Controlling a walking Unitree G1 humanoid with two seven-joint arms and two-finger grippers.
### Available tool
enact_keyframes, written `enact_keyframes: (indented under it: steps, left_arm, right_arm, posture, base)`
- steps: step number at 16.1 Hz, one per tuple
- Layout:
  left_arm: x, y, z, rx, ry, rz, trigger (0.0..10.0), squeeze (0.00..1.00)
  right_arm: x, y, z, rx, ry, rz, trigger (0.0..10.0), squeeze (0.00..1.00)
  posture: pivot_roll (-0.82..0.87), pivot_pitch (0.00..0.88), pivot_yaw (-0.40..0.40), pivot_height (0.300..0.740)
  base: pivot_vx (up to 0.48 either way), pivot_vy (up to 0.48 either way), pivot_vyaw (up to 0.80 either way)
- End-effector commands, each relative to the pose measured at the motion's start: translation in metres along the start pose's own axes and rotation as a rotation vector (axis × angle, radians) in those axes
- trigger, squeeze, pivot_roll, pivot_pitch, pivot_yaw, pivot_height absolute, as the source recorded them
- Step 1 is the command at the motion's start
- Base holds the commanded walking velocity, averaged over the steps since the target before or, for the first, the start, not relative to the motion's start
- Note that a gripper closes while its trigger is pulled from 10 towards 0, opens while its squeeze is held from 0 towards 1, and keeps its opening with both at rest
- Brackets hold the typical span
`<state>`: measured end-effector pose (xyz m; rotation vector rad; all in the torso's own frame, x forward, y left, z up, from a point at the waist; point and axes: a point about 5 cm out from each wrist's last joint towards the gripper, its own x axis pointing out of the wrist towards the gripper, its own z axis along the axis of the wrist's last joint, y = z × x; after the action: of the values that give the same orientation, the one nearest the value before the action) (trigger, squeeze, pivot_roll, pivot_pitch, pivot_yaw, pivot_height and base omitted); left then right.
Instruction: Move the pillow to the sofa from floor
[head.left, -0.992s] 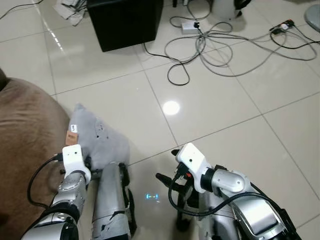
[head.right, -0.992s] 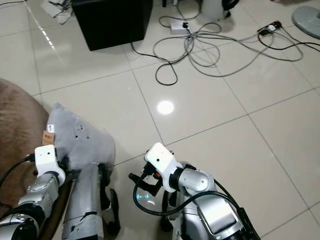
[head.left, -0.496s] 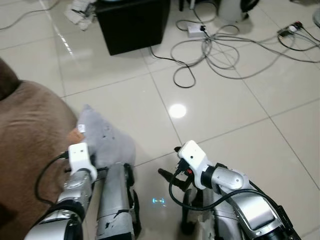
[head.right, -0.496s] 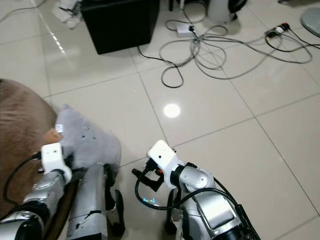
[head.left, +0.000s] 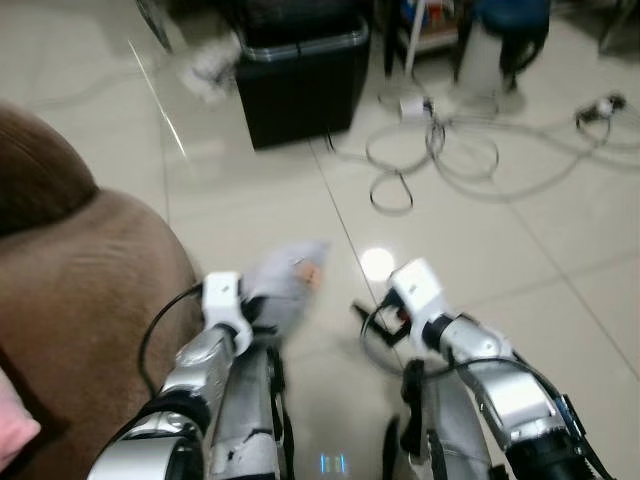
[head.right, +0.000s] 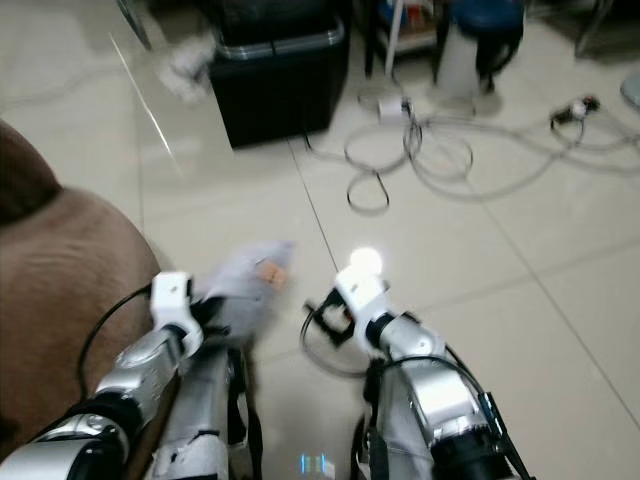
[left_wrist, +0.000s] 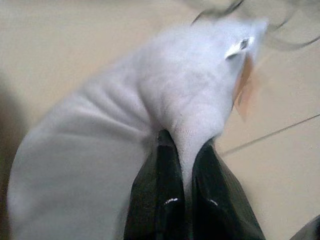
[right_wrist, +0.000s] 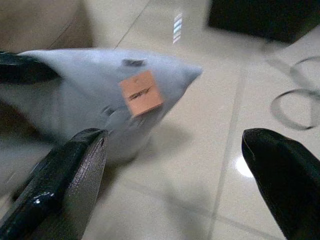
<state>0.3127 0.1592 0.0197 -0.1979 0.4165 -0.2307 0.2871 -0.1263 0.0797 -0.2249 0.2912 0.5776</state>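
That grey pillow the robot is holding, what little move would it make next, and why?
Probably swing the left gripper, whose fingers pinch a fold of the grey pillow, toward its left over the brown sofa. The pillow hangs right beside the sofa, above the tiled floor, and the right gripper is open next to it, holding nothing.

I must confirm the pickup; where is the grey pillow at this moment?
The grey pillow is pinched in the left gripper, on the robot's left between the brown sofa and the open right gripper.
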Motion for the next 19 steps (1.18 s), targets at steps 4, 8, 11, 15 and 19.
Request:
enact_keyframes:
  steps: [4,8,11,15,19]
  left_arm:
    - [0.002,-0.017,0.077,0.088,-0.361,-0.094,0.0,0.00]
    - [-0.012,-0.016,0.094,0.093,-0.475,-0.013,0.0,0.00]
    - [-0.015,-0.023,0.103,0.140,-0.492,0.032,10.0,0.00]
    - [-0.023,-0.026,0.104,0.191,-0.497,0.068,10.0,0.00]
    - [-0.029,-0.030,0.092,0.247,-0.456,0.038,10.0,0.00]
  right_arm:
    - [-0.006,-0.022,0.014,0.066,-0.125,-0.257,10.0,0.00]
    - [-0.009,-0.024,0.020,0.084,-0.174,-0.320,10.0,0.00]
    - [-0.006,-0.027,0.020,0.125,-0.176,-0.350,10.0,0.00]
    - [0.008,-0.031,0.032,0.141,-0.207,-0.364,10.0,0.00]
    - [0.016,-0.029,0.037,0.158,-0.214,-0.356,10.0,0.00]
  posture:
    - [-0.02,0.000,0.083,0.574]
    - [-0.04,0.000,0.087,0.574]
    - [-0.02,0.000,0.070,0.574]
    - [-0.01,0.000,0.060,0.614]
    - [0.01,0.000,0.046,0.654]
  base:
    - [0.000,0.000,0.00]
    - [0.000,0.000,0.00]
    - [0.000,0.000,0.00]
    - [0.000,0.000,0.00]
    - [0.000,0.000,0.00]
